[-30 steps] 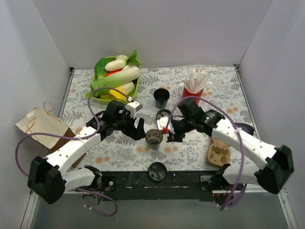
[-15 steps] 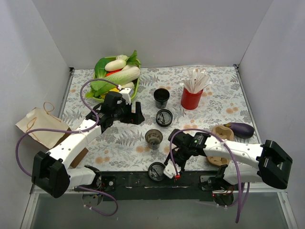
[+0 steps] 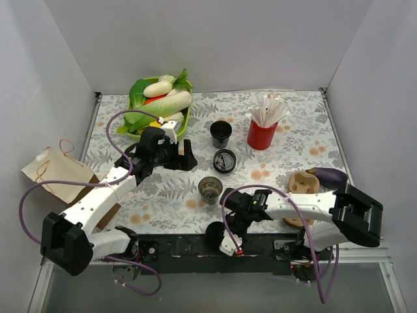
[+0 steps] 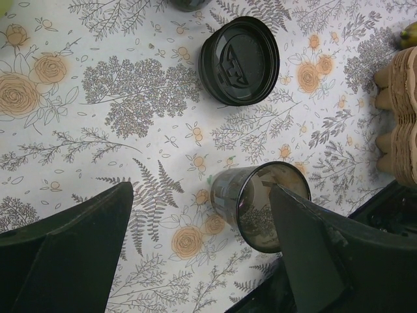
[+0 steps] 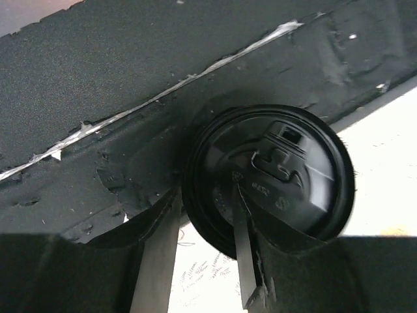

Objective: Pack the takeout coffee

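At the far left, the paper bag (image 3: 55, 175) was seen lying off the cloth (image 3: 293, 117), unmoved. The left gripper (image 3: 189, 155) had been drawn back from the brown cup (image 3: 210, 188), which it nearly touched a second before. It was now held up-table, near the tray (image 3: 188, 117) of vegetables. Most of that retreat had already been made half a second earlier. Its fingers (image 4: 71, 254) were spread wide and released, with cloth and the brown cup seen between them. The brown cup, the loose lid (image 3: 225, 160) and the open black cup (image 3: 221, 134) were left where they had been.

A black sip lid was found on the black strip (image 3: 176, 246) at the cloth's near edge, its place unchanged. The right gripper (image 3: 221, 233) had been moved the most. A second earlier it was mid-cloth by the loose lid, half a second earlier it was nearer the front, and now it was set against the black sip lid. In the right wrist view one finger (image 5: 242, 254) was laid across the near part of the lid (image 5: 280, 176) and the other stood at its rim. Whether the lid was clenched or merely touched could not be told.

Further right, the red cup (image 3: 262, 134) of white sticks was unmoved. The eggplant (image 3: 329, 175), mostly hidden behind the right arm a second before, was now uncovered beside the carrier (image 3: 303, 182).

Raised marks were seen on both lids, but none could be read.
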